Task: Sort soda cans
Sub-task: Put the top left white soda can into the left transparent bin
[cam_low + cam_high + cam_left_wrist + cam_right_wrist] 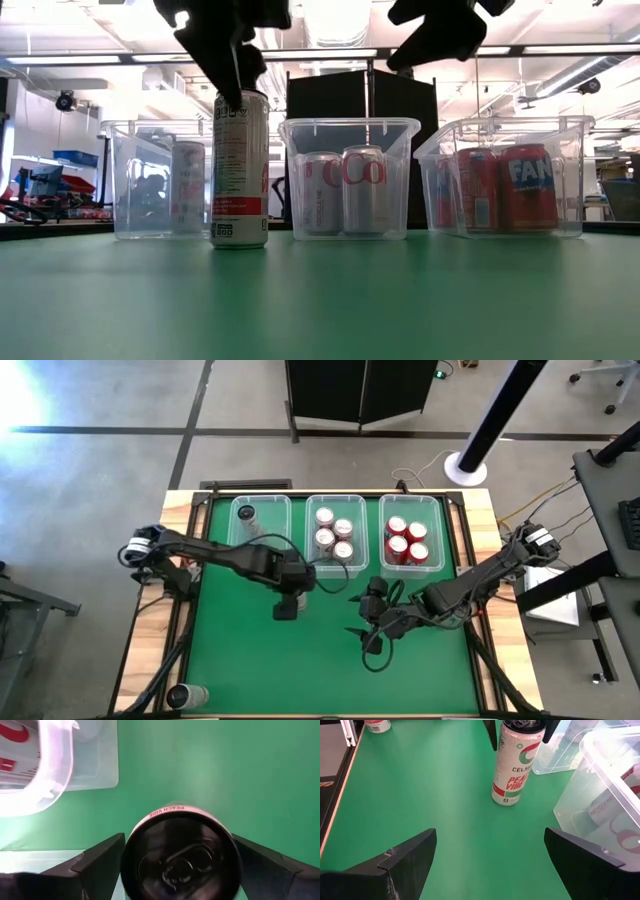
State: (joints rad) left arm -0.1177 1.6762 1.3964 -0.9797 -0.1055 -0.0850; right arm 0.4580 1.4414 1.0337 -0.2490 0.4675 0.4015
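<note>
Between your left arm's jaws (175, 865) stands the tall slim white can with red and green print (240, 168), upright on the green bench (300, 670); the two dark fingers (95, 860) flank its black top with a sliver of gap each side, so they are apart, straddling it, not yet clamped. Beyond those jaws sits the left clear rectangular plastic bin (118, 180), holding one pale slim can (187, 187). Next along, the middle clear bin (350, 130) carries silver-white cola cans (363, 190), and the right-hand clear bin (505, 130) holds red cans (528, 185).

Your right arm's jaws (487, 860) hover spread wide and empty over bare bench, just short of the slim can, which stands ahead of them. One more can stands upright at the bench's near left corner, well apart from both arms.

Watch these risks: closing off-centre would nudge that tall, narrow can and topple it. A grip so high near the rim may let it swing or slip on lifting. Carrying it low could clip a bin wall. Your right jaws wait near enough to foul the left arm's path.
</note>
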